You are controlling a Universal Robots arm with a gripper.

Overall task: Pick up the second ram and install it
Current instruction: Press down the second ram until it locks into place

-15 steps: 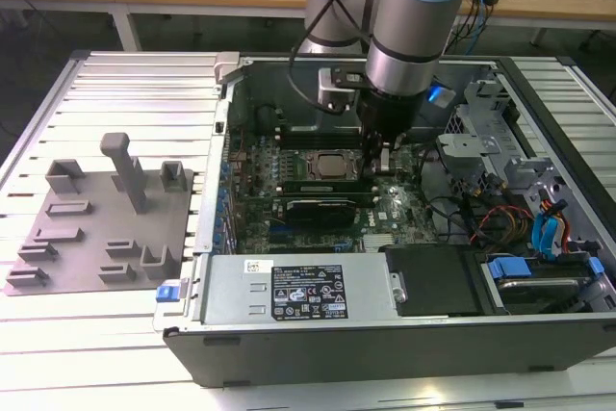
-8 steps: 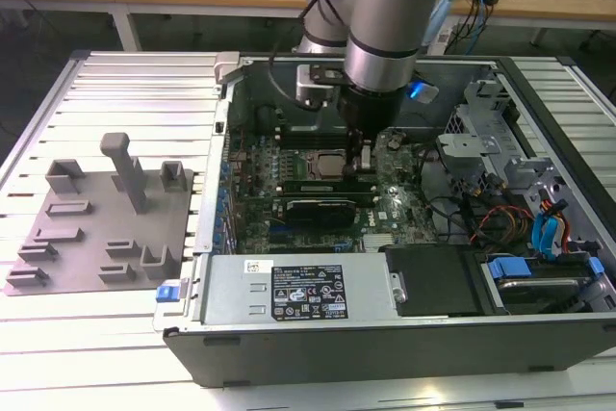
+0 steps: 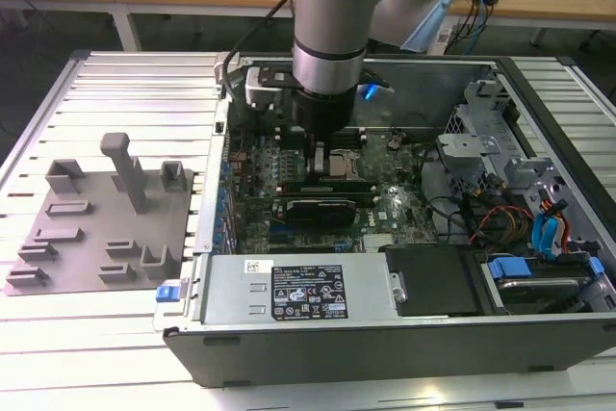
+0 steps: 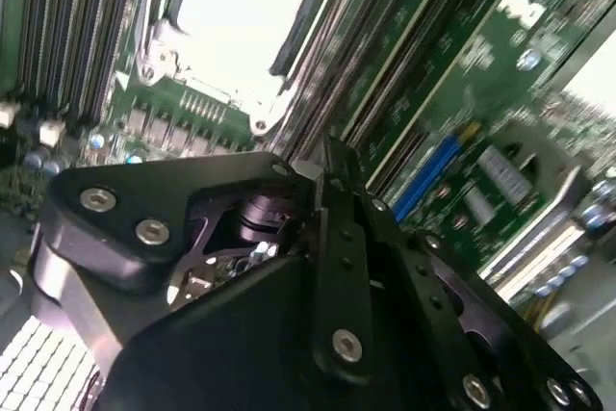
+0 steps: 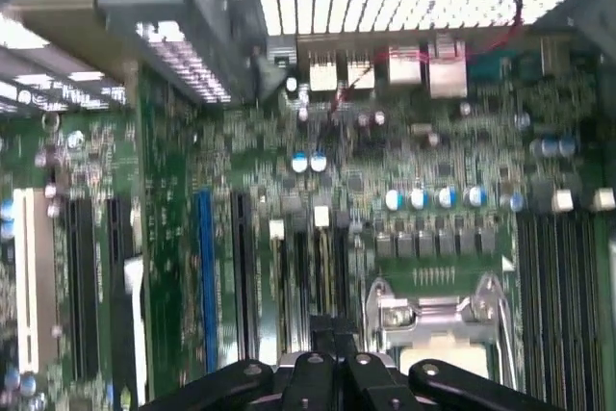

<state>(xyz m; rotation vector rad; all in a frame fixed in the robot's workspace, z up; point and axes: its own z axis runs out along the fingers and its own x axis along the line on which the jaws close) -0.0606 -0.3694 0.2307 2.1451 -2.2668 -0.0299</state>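
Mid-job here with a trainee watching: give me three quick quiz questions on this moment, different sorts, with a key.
1. True or false: the gripper is inside the open computer case, low over the motherboard.
2. Multiple choice: in the exterior view, the grey plastic tray lies A) inside the case, B) on the slatted table to the exterior view's left of the case, C) on the power supply.
3. Fill in: in both wrist views, the metal-framed part near the gripper is the CPU ____.

Key: 1 true; 2 B; 3 socket.
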